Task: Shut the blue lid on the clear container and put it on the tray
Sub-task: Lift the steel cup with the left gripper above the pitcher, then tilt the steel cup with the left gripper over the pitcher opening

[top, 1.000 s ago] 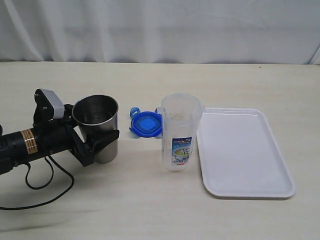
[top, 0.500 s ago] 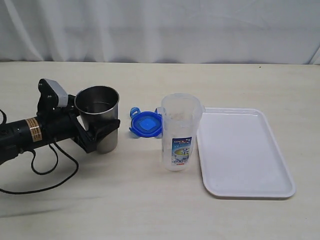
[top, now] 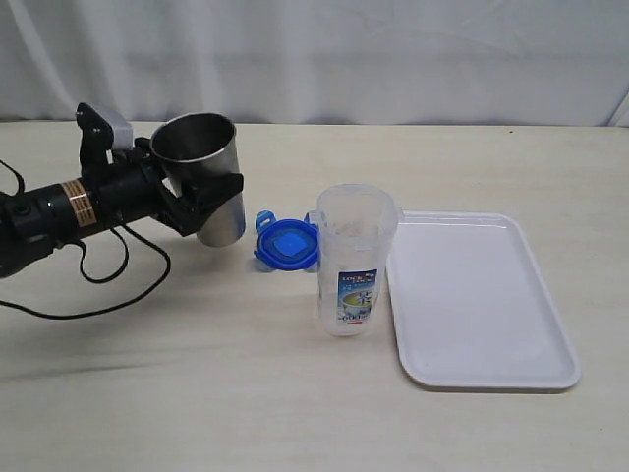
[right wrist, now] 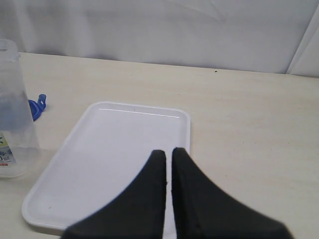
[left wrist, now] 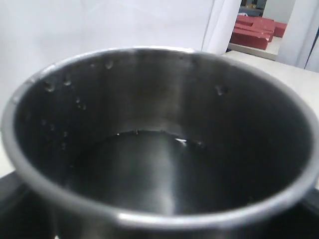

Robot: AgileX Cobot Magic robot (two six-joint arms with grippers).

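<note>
On the left of the table, we see our left gripper clamped around the steel cup, holding it tilted, its mouth facing the wrist camera. The blue lid lies flat on the table just beside the clear container, which stands upright and uncovered next to the tray. In front of the tray, our right gripper has its fingers pressed together, holding nothing.
</note>
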